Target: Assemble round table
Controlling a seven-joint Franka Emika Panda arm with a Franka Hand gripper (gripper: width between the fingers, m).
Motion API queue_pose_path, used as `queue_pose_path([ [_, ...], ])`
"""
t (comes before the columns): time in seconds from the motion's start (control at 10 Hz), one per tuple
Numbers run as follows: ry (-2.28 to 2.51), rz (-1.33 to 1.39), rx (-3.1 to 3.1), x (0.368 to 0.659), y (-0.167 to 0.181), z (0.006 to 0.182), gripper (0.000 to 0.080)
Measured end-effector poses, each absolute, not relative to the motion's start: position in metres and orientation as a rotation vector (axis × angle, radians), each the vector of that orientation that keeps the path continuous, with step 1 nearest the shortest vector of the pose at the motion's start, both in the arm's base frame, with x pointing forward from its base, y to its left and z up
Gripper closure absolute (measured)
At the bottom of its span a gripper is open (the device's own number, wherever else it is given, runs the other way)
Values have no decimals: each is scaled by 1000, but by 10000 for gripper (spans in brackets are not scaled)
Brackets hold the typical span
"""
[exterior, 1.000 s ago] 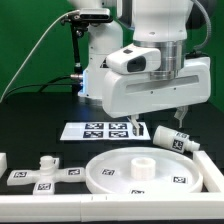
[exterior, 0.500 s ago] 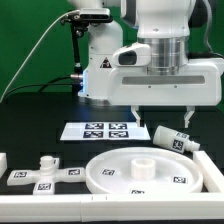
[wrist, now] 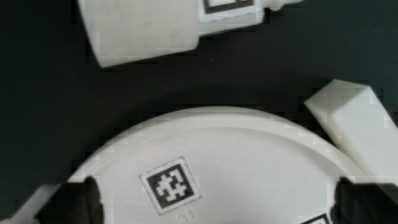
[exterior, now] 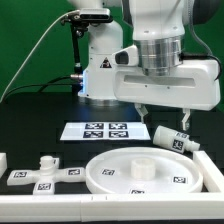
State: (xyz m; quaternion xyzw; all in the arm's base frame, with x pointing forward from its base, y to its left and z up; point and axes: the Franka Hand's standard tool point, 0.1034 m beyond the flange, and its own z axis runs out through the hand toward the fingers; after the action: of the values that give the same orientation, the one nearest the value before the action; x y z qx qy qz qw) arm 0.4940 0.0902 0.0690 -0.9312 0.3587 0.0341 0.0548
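The large rimmed round disc (exterior: 120,178) lies flat at the front with a raised hub (exterior: 143,166) in its middle. The short cylinder leg (exterior: 172,138) lies on its side behind the disc, toward the exterior view's right. The cross-shaped foot (exterior: 45,172) lies toward the exterior view's left of the disc. My gripper (exterior: 163,113) hangs open and empty above the disc's back edge, next to the leg. In the wrist view the disc (wrist: 214,150) and its tag (wrist: 173,187) lie below my open gripper (wrist: 217,207); dark fingertips (wrist: 71,205) show at both lower corners.
The marker board (exterior: 105,129) lies behind the disc. White rails border the work area at the front (exterior: 60,207) and the exterior view's right (exterior: 205,162). In the wrist view a white tagged part (wrist: 160,35) and a white block (wrist: 347,112) lie beyond the disc.
The hand has turned from one slant, past square-on, to a slant the other way. Its fingers have shifted slightly toward the exterior view's right, over the disc's back edge. No part has moved.
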Motion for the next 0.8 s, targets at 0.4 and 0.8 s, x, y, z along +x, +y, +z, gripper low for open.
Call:
queue_pose_path([
  [0.4,1670,167,-2452,457,88,60,151],
  [0.8,1875,201,-2299,453,91,57,151],
])
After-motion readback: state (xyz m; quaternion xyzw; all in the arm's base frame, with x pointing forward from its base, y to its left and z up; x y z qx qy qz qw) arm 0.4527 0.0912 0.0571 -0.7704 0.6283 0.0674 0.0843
